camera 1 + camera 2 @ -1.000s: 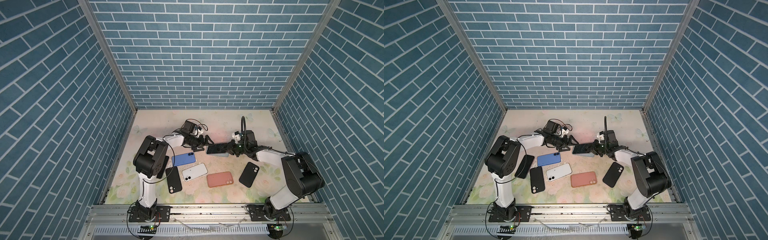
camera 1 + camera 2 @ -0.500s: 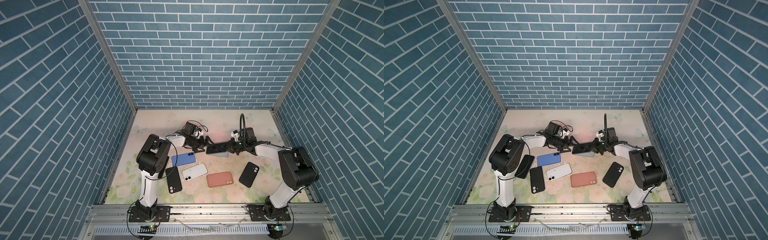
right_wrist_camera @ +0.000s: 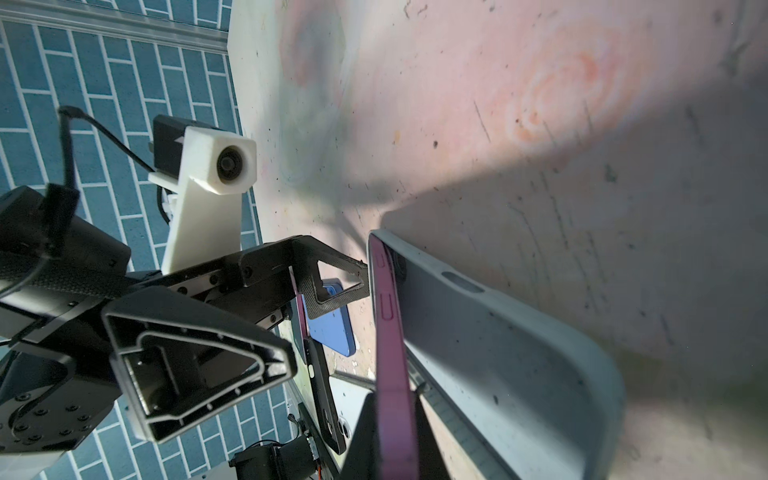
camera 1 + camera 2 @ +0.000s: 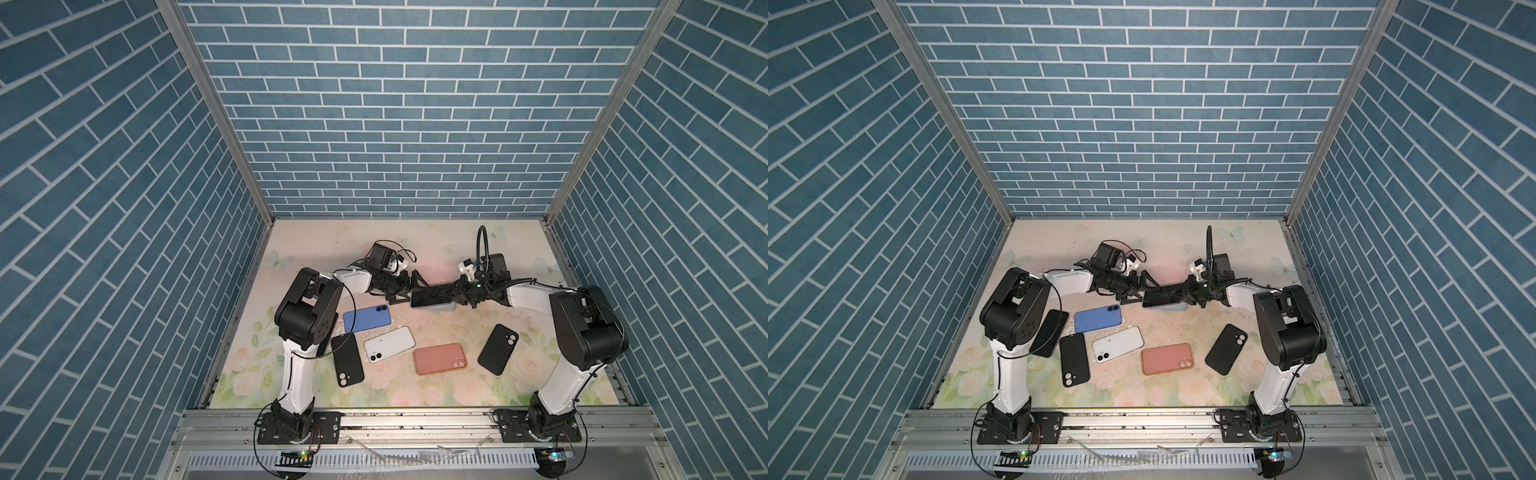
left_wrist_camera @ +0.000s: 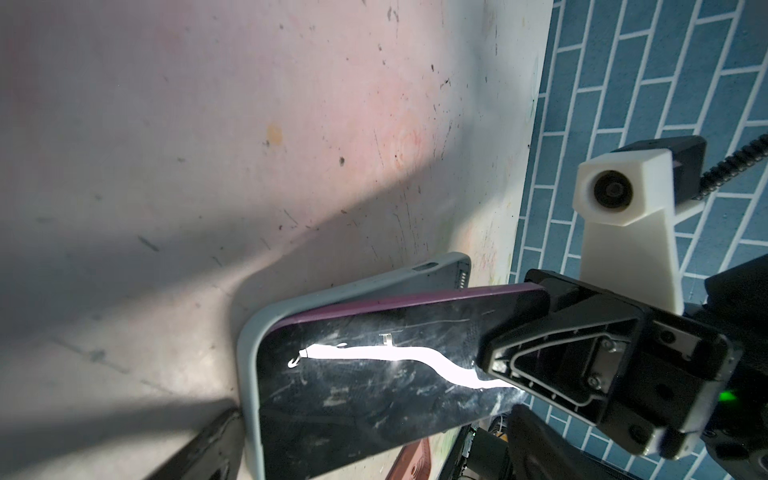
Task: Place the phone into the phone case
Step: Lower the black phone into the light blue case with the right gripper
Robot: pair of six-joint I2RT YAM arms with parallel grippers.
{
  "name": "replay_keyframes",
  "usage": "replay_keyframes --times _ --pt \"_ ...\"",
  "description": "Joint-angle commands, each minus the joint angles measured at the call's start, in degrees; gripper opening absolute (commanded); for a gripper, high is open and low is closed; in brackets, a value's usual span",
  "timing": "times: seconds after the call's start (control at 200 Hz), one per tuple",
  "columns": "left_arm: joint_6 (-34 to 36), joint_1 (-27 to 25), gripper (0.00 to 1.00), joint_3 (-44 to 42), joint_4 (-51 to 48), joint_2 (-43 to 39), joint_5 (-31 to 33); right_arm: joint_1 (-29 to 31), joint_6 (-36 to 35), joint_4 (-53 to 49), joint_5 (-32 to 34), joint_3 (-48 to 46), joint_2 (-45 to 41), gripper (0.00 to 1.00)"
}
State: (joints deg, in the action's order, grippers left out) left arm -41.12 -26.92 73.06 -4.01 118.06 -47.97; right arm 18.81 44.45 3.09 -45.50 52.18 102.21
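The pale grey phone case [image 5: 248, 374] lay flat on the tabletop [image 4: 436, 245]. The phone [image 5: 374, 395] sat tilted, with one short end inside the case rim and the other end raised clear of the case. The right tool [image 4: 448, 293] was clamped on the raised end. The left tool [image 4: 409, 287] stood at the seated end of the case with its jaws wide apart. Whether a fingertip touched the case corner could not be told.

Behind the case, open tabletop ran to the back wall. In front of the case lay a blue phone [image 4: 368, 318], near it, and a salmon case [image 4: 440, 359], well apart.

The phone showed scuffed black glass with a glare streak and a purple side edge.
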Motion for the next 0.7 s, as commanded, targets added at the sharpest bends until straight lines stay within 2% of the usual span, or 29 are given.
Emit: replay_keyframes --times 0.0,0.31,0.695 --pt "-0.05 -0.95 0.99 1.10 -0.35 2.09 0.50 0.53 -3.68 -10.32 12.60 -1.66 4.80 0.00" --pt "-0.57 -1.39 1.00 1.47 -0.46 2.00 0.36 0.40 -6.20 -12.37 18.51 -0.51 7.38 0.00" --pt "-2.41 -2.10 1.00 0.60 1.89 1.56 1.27 0.44 -7.92 -12.80 21.39 -0.68 7.50 0.10"
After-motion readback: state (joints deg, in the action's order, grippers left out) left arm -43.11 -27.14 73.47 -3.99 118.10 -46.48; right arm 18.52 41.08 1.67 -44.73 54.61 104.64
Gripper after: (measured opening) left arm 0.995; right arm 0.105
